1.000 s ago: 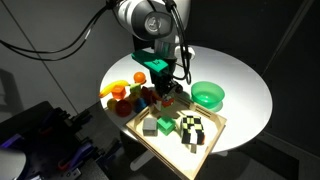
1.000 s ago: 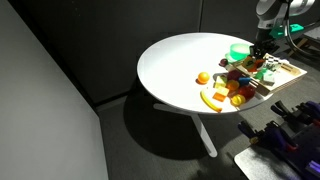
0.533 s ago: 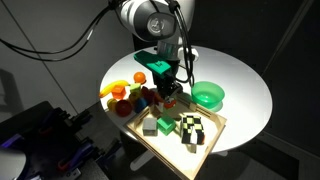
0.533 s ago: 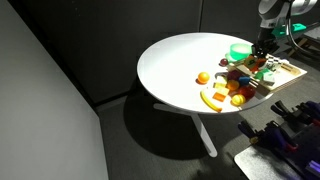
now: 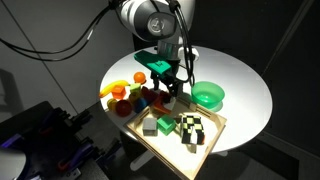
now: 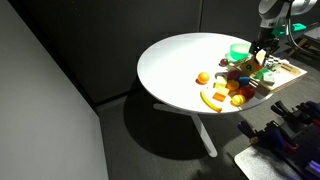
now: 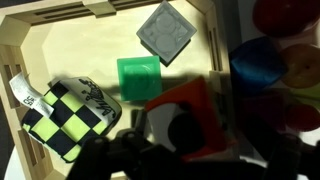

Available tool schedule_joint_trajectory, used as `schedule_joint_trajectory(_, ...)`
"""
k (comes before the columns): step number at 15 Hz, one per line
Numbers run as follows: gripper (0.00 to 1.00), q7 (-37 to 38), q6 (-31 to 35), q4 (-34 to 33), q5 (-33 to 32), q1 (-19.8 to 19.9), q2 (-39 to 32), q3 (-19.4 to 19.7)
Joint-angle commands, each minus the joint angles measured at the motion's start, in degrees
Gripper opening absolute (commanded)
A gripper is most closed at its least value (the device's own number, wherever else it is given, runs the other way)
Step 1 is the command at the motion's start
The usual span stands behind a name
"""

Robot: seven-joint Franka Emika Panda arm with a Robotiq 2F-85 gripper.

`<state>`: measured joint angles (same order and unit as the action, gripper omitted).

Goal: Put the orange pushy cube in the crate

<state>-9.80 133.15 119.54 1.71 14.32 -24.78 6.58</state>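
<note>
The gripper (image 5: 172, 92) has its jaws wide open above the orange pushy cube (image 7: 188, 108), over the crate (image 7: 55, 22) near its rim. It is slightly higher than a moment earlier.

Orange-red edges and a dark patch are noted on the orange pushy cube (image 7: 196, 100). The crate (image 7: 50, 18) is rimmed in light wood. A green cube (image 7: 138, 78) and a grey cube (image 7: 165, 32) are recorded.
</note>
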Motion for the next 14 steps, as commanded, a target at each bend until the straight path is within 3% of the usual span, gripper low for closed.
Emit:
schedule_joint_trajectory(1, 1.0, -1.5, -0.2, -0.3, 1.1, 0.3, 0.6, -0.2)
schedule_joint_trajectory(14, 1.0, -0.8, -0.2, 1.0, -1.1, -2.1, 5.5, 0.0)
